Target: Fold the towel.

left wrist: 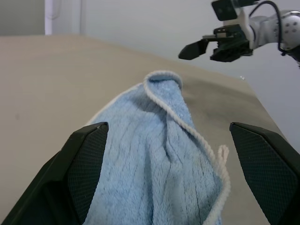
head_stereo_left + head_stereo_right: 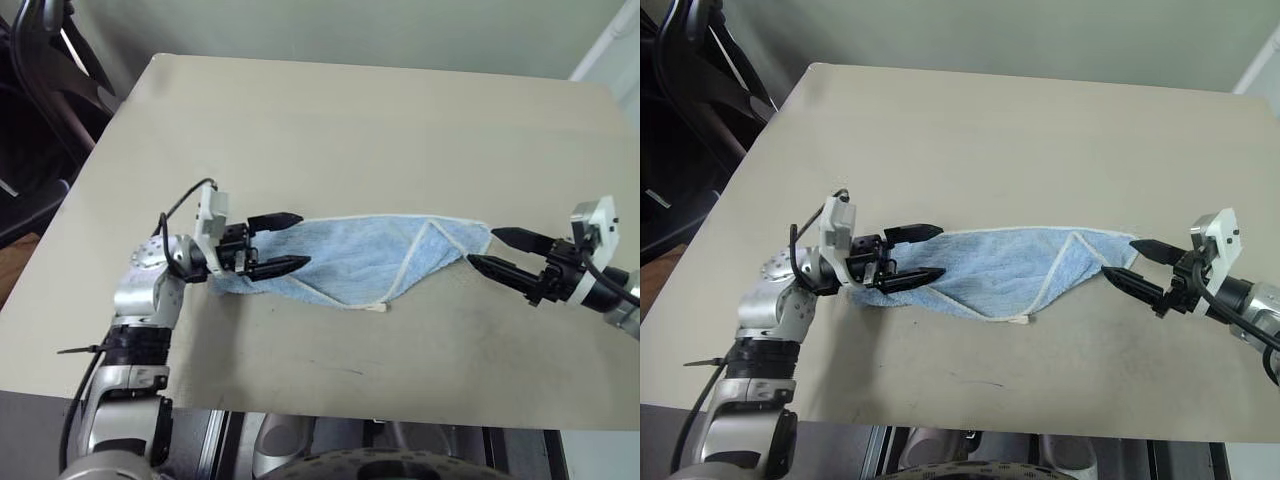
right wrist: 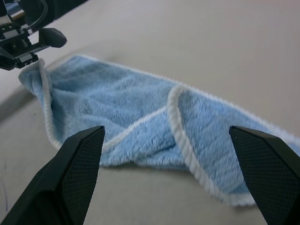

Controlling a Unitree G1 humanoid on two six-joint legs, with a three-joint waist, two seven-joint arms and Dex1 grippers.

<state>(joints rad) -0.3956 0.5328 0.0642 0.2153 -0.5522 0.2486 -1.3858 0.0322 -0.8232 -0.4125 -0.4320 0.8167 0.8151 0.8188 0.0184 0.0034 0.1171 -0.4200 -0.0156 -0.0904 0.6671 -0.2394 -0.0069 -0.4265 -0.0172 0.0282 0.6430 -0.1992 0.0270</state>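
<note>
**Mia:** What is on the left?

**Ben:** The left tool (image 2: pixel 283 242) is over the left end of the towel (image 2: pixel 350 258); its two black fingers are wide apart; it holds nothing.

**Mia:** Where is the towel?

**Ben:** It lies in the middle of the desk (image 2: pixel 350 130), near the front edge, stretched between the two tools; it is blue with a white edge.

**Mia:** Is it folded?

**Ben:** Partly, I think; it looks doubled over the long way, and the right corner is flipped over into a triangle; but it is bunched and crooked, not neat; I think it needs at least one more fold, end to end.

**Mia:** And on the right?

**Ben:** The right tool (image 2: pixel 493 250) is just past the right tip of the towel; it is wide open too; it is empty.

**Mia:** How many things?

**Ben:** One towel; two tools; one desk.
</note>
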